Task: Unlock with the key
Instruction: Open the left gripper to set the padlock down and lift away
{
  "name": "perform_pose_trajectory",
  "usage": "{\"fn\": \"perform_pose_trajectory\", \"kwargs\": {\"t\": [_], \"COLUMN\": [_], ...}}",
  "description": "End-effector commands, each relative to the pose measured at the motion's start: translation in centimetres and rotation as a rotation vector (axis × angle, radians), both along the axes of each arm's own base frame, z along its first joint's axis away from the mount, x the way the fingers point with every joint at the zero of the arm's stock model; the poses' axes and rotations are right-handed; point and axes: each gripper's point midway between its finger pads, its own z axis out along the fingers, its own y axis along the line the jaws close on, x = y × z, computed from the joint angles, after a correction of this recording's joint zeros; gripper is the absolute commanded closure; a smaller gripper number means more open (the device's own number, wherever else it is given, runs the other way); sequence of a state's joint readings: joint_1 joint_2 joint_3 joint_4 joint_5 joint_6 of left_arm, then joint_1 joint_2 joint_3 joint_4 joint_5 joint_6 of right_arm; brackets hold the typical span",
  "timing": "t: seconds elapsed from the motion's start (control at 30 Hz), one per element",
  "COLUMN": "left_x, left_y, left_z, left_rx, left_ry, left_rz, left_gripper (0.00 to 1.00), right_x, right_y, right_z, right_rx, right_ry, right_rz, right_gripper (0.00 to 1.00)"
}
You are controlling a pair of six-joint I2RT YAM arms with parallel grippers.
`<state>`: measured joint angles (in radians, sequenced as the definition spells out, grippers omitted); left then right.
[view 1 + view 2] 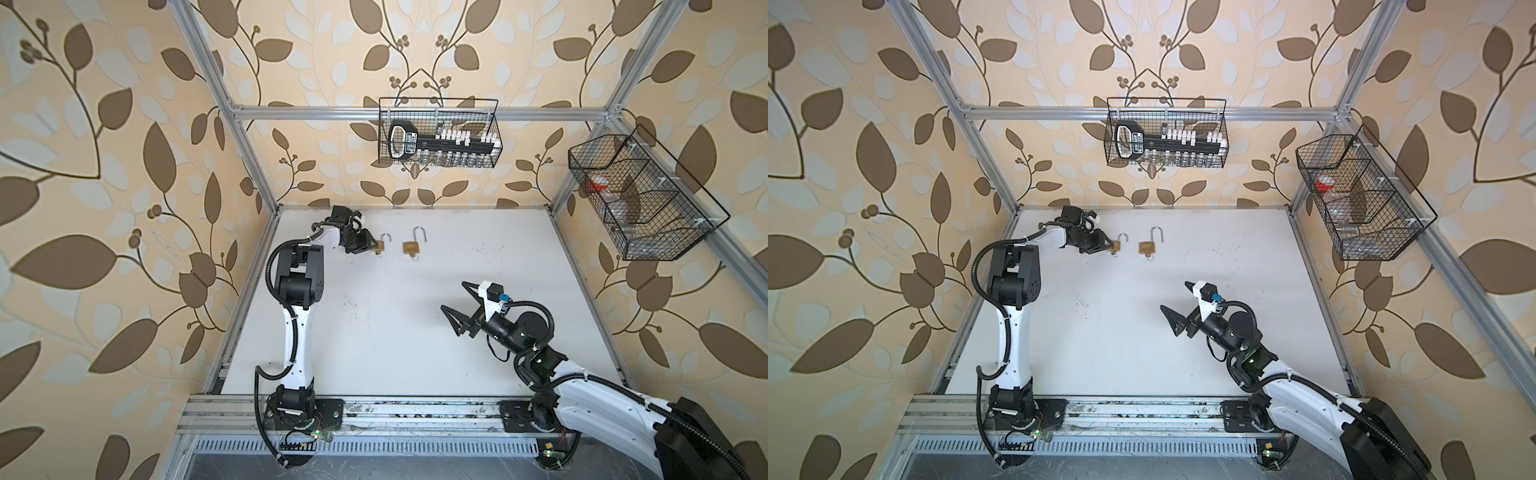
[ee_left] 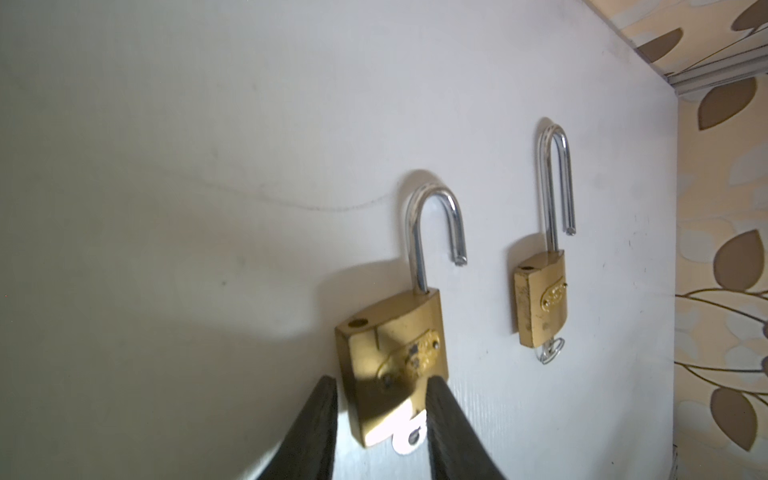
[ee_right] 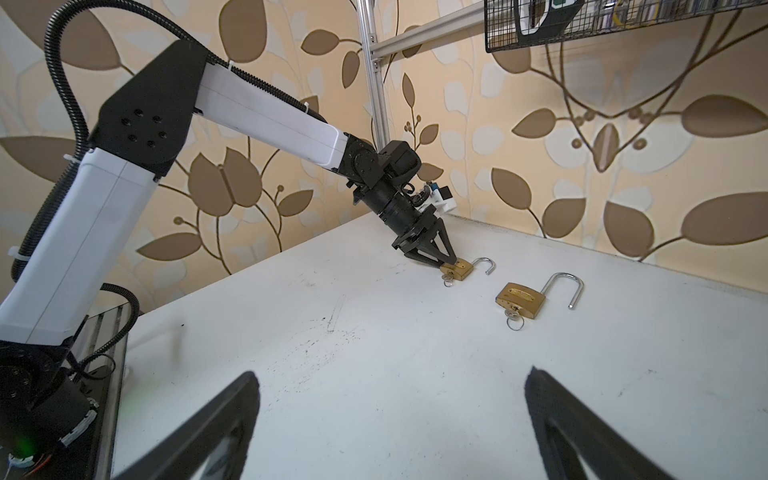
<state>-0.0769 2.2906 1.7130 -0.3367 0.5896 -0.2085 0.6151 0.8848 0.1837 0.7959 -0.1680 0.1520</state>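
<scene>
two padlocks (image 1: 379,245) (image 1: 410,248) nr table's (image 1: 374,332) far edge, prob unlocked.

Two arms, same build: left arm (image 1: 297,332) and right arm (image 1: 602,411), white shell links, black joint housings. Ribbed black hose (image 1: 269,270) along each, white zip ties. Black elbow cover (image 3: 143,129) has a ring of small screw holes. Black base plates (image 1: 328,409) with bolts. Black triangular fingers (image 3: 544,399), textured pads. White camera block (image 1: 489,293), blue plug. Small green light (image 1: 539,360) on right arm
</scene>
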Motion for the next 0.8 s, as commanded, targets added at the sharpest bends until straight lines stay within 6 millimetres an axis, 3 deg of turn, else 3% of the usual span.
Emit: {"fn": "perform_pose_trajectory", "kwargs": {"t": [0.0,0.07,0.17,0.27,0.37,0.5,0.63,0.77], "left_x": [0.9,0.5,-0.1,-1.9,-5.2,-11.2,-17.0,-21.5], "left_y": [0.8,0.9,1.3,3.0,5.0,7.5,9.0,11.9], "left_z": [7.6,9.4,12.5,15.1,16.8,16.7,15.8,15.1], "left_rx": [0.005,-0.02,-0.068,-0.074,-0.087,0.025,0.182,0.332], "left_ry": [-0.23,-0.284,-0.386,-0.492,-0.559,-0.577,-0.6,-0.626], "left_rz": [0.013,0.045,0.117,0.245,0.386,0.525,0.555,0.612], "left_gripper": [0.53,0.37,0.02,0.01,0.01,0.01,0.01,0.01], "right_x": [0.4,0.4,0.5,0.7,0.9,1.5,1.9,2.1], "right_y": [0.1,0.0,-0.3,-0.8,-1.4,-2.7,-4.2,-6.5], "right_z": [1.2,1.3,1.3,1.4,1.4,1.4,1.5,1.5], "right_rx": [-0.001,-0.001,0.001,0.01,0.017,0.021,0.031,0.038], "right_ry": [-0.033,-0.033,-0.032,-0.03,-0.027,-0.018,-0.018,-0.021], "right_rz": [-0.011,-0.017,-0.029,-0.049,-0.074,-0.137,-0.214,-0.33], "right_gripper": [0.0,0.0,0.0,0.0,0.0,0.0,0.0,0.0]}}
